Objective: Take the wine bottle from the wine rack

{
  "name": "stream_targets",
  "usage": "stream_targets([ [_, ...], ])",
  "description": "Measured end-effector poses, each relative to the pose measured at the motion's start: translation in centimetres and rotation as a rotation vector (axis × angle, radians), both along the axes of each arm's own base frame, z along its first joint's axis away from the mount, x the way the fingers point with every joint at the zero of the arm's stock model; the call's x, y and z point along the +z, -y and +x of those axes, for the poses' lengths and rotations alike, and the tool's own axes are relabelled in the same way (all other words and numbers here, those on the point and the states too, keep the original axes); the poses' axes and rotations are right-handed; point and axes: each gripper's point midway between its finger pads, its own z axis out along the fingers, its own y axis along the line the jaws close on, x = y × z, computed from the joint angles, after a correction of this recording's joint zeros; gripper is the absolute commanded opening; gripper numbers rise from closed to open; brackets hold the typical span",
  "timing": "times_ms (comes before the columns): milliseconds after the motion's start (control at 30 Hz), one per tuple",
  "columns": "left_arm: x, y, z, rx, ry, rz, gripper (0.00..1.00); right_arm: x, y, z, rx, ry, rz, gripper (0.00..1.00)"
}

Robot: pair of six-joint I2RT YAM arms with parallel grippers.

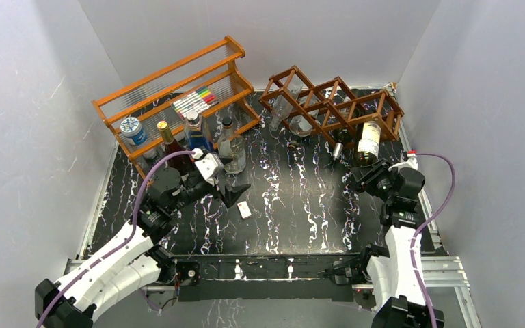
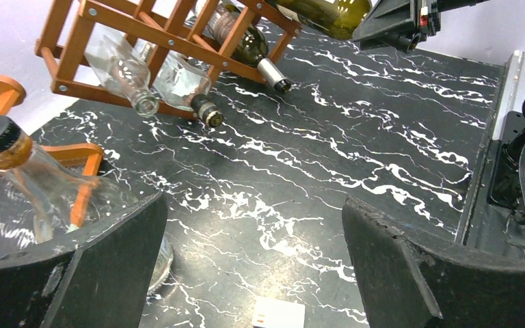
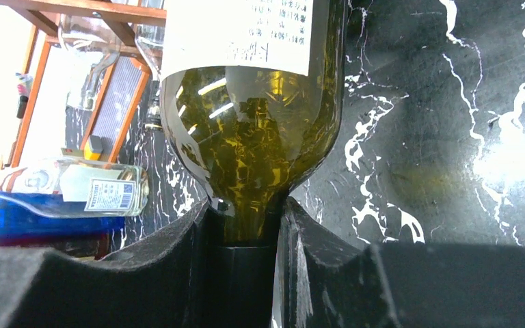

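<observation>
A green glass wine bottle (image 1: 368, 141) with a cream paper label lies tilted at the right end of the wine rack (image 1: 328, 102), a low dark red-brown lattice of diamond cells at the back right of a black, white-veined tabletop (image 1: 301, 212). Its body appears to sit in the end cell, neck pointing forward toward the robot. The right claw (image 3: 246, 229) is closed on the neck just below the shoulder, a dark pad pressed on each side. The glass is likely rigid, smooth and slippery, and breakable if knocked against the wood. Whether it holds liquid cannot be told, though the body shows see-through olive. Held by the narrow neck, the wide body hangs far from the grip and will probably want to sag or twist, so a firm pinch and a straight pull along the bottle's length seem wise. Two clear bottles and a dark one with a silver cap rest in neighbouring cells. The left claw (image 2: 253, 212) hovers wide open and empty over the tabletop, near an orange shelf (image 1: 178, 89) of bottles and markers.
</observation>
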Motion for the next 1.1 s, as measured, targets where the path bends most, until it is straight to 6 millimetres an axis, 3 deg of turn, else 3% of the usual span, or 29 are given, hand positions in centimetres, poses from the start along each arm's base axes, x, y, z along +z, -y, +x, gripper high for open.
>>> stream_targets([
  [400,-0.5,0.7,-0.4,-0.021,-0.011,0.011,0.98,-0.2,-0.5,-3.3,-0.024,-0.03,-0.024,0.0],
  [900,-0.6,1.2,-1.0,-0.044,-0.011,0.016,0.98,1.1,-1.8,-10.7,-0.009,-0.185,-0.028,0.0],
  [1100,-1.1,1.2,-0.9,-0.041,-0.015,0.025,0.98,2.7,-3.0,-13.5,0.08,-0.236,-0.044,0.0],
])
